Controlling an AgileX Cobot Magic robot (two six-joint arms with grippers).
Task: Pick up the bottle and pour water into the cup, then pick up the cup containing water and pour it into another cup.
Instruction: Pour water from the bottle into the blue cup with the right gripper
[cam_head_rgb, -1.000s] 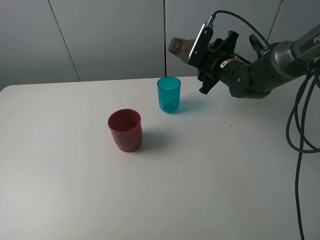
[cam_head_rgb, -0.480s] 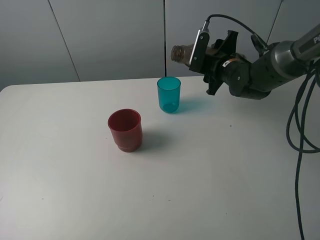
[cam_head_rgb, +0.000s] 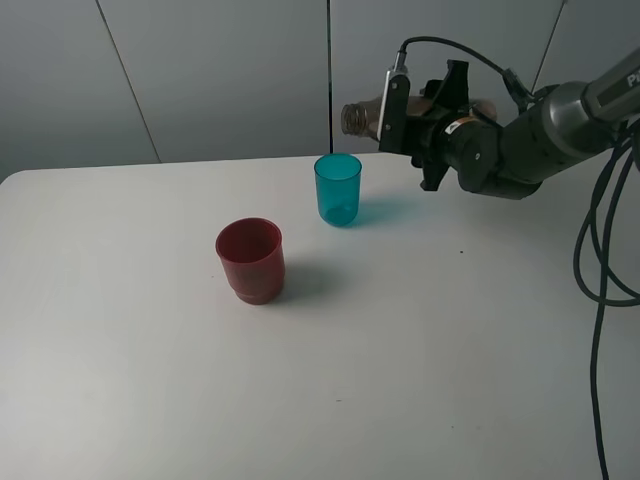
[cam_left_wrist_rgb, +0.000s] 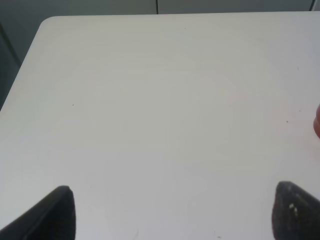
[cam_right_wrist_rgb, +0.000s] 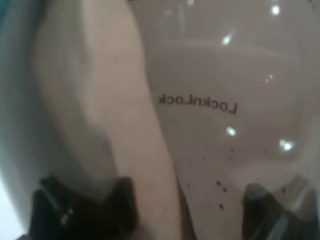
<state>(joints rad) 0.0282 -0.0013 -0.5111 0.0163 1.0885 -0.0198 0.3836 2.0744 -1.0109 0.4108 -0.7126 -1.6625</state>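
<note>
Right gripper clenched on bottle. Bottle held aloft, tipped near horizontal, mouth above cup. Cup upright on table. Another cup upright, nearer front, apart from cup. Left gripper released, fingers spread wide, nothing between, over table.

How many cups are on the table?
2. The blue cup stands toward the back of the table, near the tipped bottle. The red cup stands in front of it, to the left. Nothing seems to hide another.
</note>
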